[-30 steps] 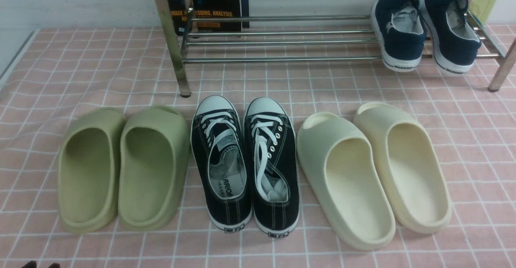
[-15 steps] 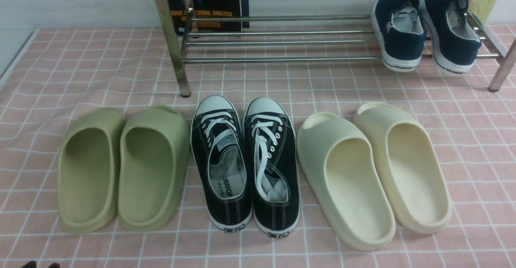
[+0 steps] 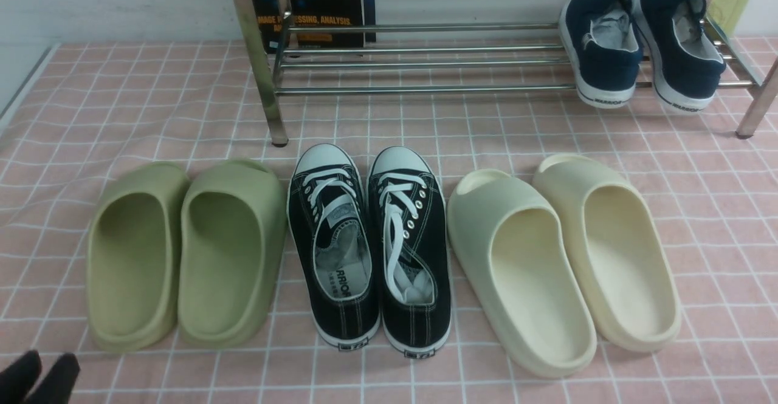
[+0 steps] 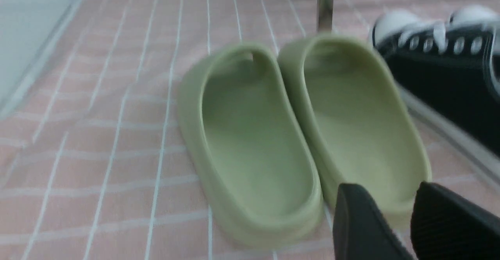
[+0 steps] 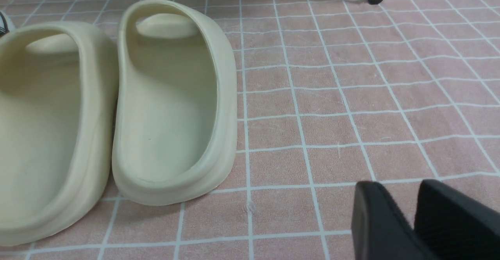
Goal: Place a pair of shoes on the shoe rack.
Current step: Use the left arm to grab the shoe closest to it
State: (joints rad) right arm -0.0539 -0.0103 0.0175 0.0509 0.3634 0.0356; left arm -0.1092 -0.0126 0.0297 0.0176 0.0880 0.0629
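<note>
Front view alone takes in the whole row, and of the grippers it catches only the left gripper [image 3: 41, 370], two black tips at the near left corner. Ahead of those tips and just to their right lie two green slides [image 3: 130, 258]. Further right is the pair of shoes [image 3: 331, 209], two black sneakers side by side on the pink checked cloth [image 3: 121, 100], toes toward the shoe rack [image 3: 425, 89] just beyond. Then come two cream slides [image 3: 516, 270], and two navy shoes [image 3: 602, 45] sit on the rack's right end. Left wrist view shows that gripper's fingers [image 4: 363, 221] parted by a clear gap, empty, near the green slides' heels. Right wrist view alone shows the right gripper [image 5: 408, 199]: tips narrowly apart, nothing between them, cream slides ahead toward the robot's left.
</note>
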